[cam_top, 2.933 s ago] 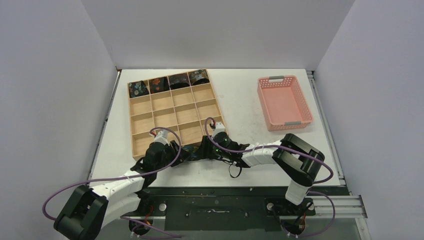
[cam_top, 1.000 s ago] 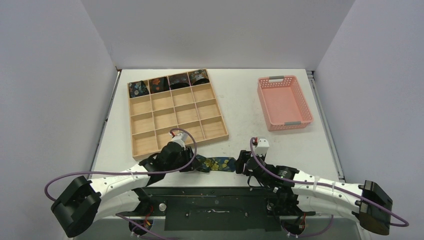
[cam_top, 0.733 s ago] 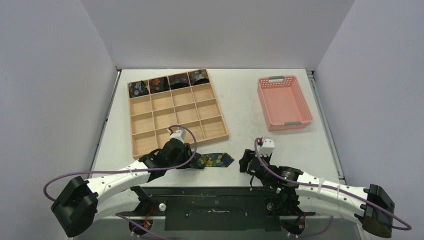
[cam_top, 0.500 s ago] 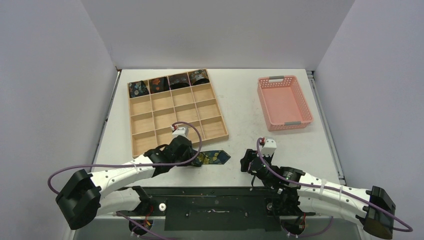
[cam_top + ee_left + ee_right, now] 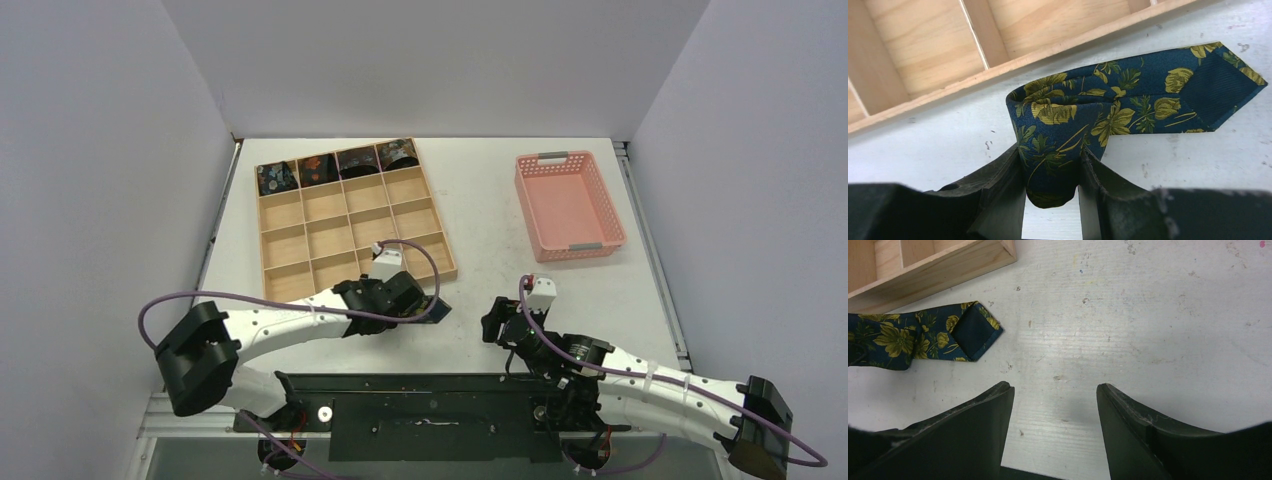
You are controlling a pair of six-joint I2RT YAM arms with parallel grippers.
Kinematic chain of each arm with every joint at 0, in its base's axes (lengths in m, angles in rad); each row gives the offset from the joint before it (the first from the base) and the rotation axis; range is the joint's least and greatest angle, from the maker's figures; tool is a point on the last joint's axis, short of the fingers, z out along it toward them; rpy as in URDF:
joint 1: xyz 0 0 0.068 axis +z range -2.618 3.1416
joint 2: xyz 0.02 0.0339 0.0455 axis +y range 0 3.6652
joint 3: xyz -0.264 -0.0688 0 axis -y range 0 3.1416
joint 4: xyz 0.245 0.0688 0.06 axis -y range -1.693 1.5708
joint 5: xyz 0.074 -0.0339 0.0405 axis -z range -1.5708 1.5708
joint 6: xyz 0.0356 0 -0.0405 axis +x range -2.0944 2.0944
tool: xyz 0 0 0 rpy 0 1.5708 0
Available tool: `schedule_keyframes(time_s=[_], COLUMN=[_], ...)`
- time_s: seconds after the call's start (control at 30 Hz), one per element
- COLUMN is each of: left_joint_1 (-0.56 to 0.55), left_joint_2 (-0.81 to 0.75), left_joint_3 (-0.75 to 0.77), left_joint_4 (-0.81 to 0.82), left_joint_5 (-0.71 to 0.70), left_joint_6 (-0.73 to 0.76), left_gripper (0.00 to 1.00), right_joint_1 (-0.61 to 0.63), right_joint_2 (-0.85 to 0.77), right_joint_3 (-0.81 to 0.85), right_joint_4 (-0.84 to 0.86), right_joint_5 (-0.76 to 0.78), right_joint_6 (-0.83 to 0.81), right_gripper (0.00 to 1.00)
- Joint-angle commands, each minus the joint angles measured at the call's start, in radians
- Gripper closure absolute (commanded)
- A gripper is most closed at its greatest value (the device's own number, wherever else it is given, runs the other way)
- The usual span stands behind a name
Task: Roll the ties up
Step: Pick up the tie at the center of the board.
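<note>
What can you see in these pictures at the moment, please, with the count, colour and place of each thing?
table: one, white, fills the work area.
wooden tray: one, light wood, sixteen compartments, left half of the table.
rolled ties: four, dark with floral print, one in each compartment of the tray's far row.
loose tie: one, navy with yellow-green flowers, on the table just in front of the tray's near edge.
basket: one, pink, far right of the table, nothing visible inside.
left fingers: two, black, pinching the loose tie's folded end.
right fingers: two, black, open over bare table beside the tie's pointed tip.
</note>
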Motion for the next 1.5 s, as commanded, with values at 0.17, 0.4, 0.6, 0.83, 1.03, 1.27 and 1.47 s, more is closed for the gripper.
schedule_keyframes(time_s=[0.17, 0.4, 0.6, 0.83, 1.03, 1.27, 1.47], left_joint_1=[-0.095, -0.147, -0.184, -0.193, -0.193, -0.195, -0.193], left_joint_2=[0.247, 0.432, 0.542, 0.564, 0.503, 0.405, 0.362], left_joint_3=[0.283, 0.441, 0.556, 0.574, 0.538, 0.469, 0.437], left_joint_4=[-0.331, -0.469, -0.522, -0.452, -0.386, -0.288, -0.212], left_joint_5=[-0.253, -0.332, -0.359, -0.305, -0.255, -0.178, -0.129], left_joint_6=[-0.037, -0.084, -0.095, -0.055, -0.04, -0.034, -0.013], left_gripper=[1.0, 1.0, 0.95, 0.56, 0.38, 0.3, 0.3], right_joint_1=[0.006, 0.005, 0.005, 0.006, 0.005, 0.006, 0.006], right_joint_2=[-0.046, -0.066, -0.079, -0.102, -0.11, -0.122, -0.135], right_joint_3=[0.004, 0.004, 0.007, 0.008, 0.008, 0.007, 0.006], right_joint_4=[-0.011, -0.016, -0.026, -0.038, -0.04, -0.047, -0.052], right_joint_5=[0.03, 0.021, 0.015, 0.009, 0.008, 0.007, 0.005], right_joint_6=[0.01, 0.011, 0.017, 0.024, 0.028, 0.031, 0.035], right_gripper=[0.37, 0.37, 0.37, 0.37, 0.36, 0.36, 0.36])
